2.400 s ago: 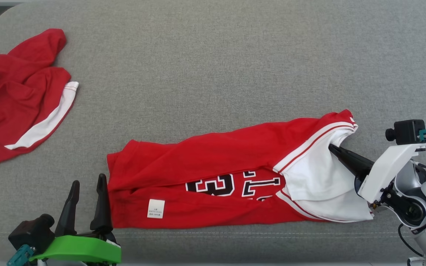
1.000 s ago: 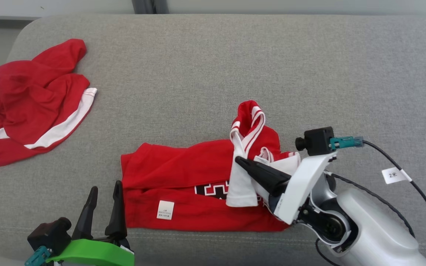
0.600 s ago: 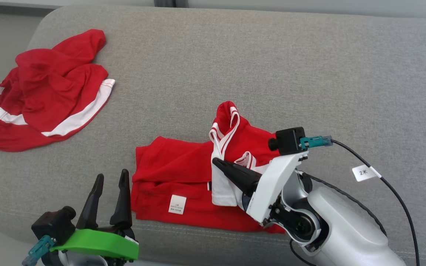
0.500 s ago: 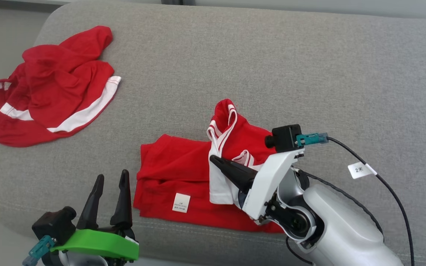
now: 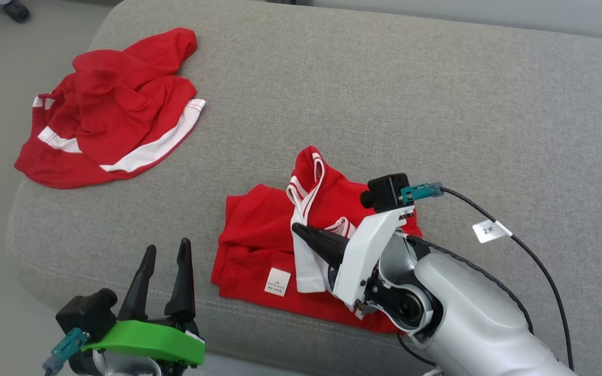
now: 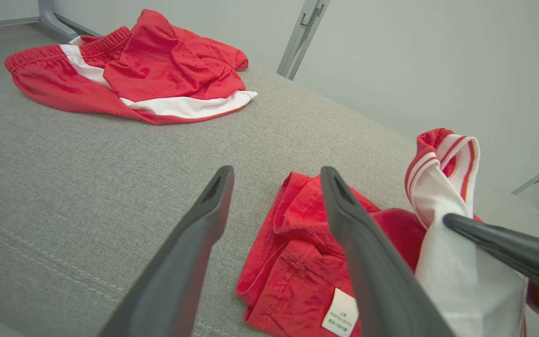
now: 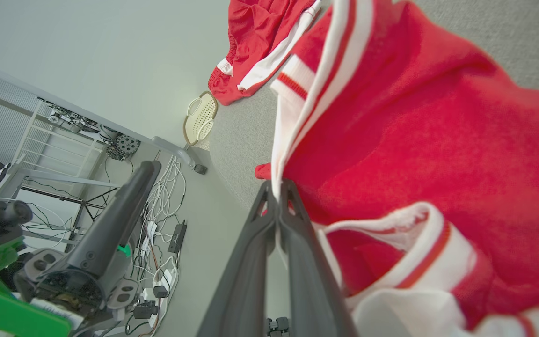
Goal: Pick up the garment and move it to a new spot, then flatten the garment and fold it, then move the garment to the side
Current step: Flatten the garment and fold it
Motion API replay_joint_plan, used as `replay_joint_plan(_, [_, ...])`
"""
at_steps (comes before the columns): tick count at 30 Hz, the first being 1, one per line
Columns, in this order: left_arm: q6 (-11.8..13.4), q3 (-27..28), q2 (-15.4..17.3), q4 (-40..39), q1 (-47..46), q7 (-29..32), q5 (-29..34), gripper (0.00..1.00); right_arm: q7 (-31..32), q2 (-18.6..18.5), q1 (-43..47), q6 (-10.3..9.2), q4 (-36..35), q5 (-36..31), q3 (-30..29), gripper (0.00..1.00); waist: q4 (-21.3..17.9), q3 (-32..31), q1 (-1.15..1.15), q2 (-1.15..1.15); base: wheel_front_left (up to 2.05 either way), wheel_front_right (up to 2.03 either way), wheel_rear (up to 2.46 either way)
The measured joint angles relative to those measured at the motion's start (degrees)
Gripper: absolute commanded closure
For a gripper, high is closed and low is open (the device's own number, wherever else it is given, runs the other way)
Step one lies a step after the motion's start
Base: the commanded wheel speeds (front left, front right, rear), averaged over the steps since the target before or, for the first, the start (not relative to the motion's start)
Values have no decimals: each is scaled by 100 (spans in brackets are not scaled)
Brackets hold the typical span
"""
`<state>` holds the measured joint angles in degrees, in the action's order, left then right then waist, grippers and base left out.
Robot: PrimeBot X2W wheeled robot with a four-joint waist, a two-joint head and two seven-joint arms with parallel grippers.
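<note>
A red jersey point(image 5: 254, 224) is laid on a grey cushion point(image 5: 384, 104), its white-trimmed end pinched and raised by the closed right pincer point(image 5: 296, 228). The left pincer point(image 5: 168, 245) is held open and empty near the jersey's left edge.

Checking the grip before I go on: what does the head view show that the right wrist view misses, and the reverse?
Head view adds: the white label on the jersey. Right wrist view adds: floor cables and the white trim pinched in the shut right end effector. Shared: jersey, shorts, left end effector, sofa.
</note>
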<state>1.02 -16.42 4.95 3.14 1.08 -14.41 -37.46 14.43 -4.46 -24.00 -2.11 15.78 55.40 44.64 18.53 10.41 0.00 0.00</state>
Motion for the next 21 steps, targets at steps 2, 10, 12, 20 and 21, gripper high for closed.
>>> replay_joint_plan(2, [-7, -19, -7, 19, -1, 0, 0, 5, 1, 11, -66, 0, 75, 1, 31, 100, 51, -14, 0, 0, 0, 0, 0])
replay_joint_plan(10, [-49, -42, -29, 97, -4, 0, -9, 5, 24, 27, -293, -3, 358, 18, 201, 100, 257, -60, 0, 0, 0, 0, 0])
replay_joint_plan(12, [-49, -43, -35, 119, -5, 0, -9, 6, 23, 33, -337, -2, 430, 27, 245, 100, 303, -68, 0, 0, 0, 0, 0])
replay_joint_plan(20, [-53, -63, -49, 166, -21, 0, -10, 5, -14, 36, -491, -30, 581, 189, 392, 100, 452, -97, 0, 0, 0, 0, 0])
replay_joint_plan(21, [-53, -65, -52, 174, -23, 0, -10, 5, -42, 36, -509, -40, 587, 224, 404, 60, 469, -102, 0, 0, 0, 0, 0])
